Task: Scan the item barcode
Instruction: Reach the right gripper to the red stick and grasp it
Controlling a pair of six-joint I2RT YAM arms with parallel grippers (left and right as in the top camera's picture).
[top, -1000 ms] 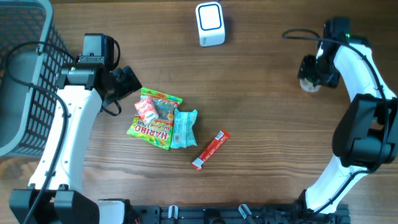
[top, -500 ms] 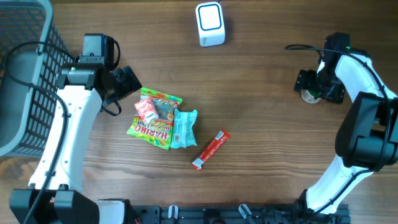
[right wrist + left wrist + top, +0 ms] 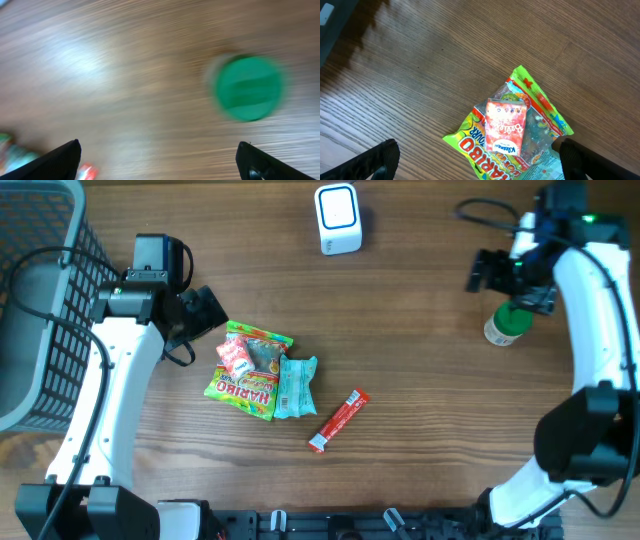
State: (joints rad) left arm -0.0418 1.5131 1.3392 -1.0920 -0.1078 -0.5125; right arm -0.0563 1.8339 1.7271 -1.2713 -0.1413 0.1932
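Observation:
A white barcode scanner (image 3: pixel 338 218) stands at the far middle of the table. A small bottle with a green lid (image 3: pixel 507 323) stands upright at the right, and its lid (image 3: pixel 247 87) is blurred in the right wrist view. My right gripper (image 3: pixel 505 280) (image 3: pixel 160 165) hovers open just beyond it, holding nothing. A green Haribo bag (image 3: pixel 247 375) (image 3: pixel 520 135) lies left of centre with a pink tissue pack (image 3: pixel 506 125) on top. My left gripper (image 3: pixel 205 310) (image 3: pixel 482 165) is open above the bag's far edge, empty.
A light blue packet (image 3: pixel 295 385) lies against the bag's right side. A red stick packet (image 3: pixel 338 421) (image 3: pixel 86 171) lies toward the front. A grey wire basket (image 3: pixel 30 300) fills the far left corner, behind the left arm.
My right gripper has opened off the green-lidded bottle and lifted away toward the far side; the bottle now stands free. The left arm has not moved.

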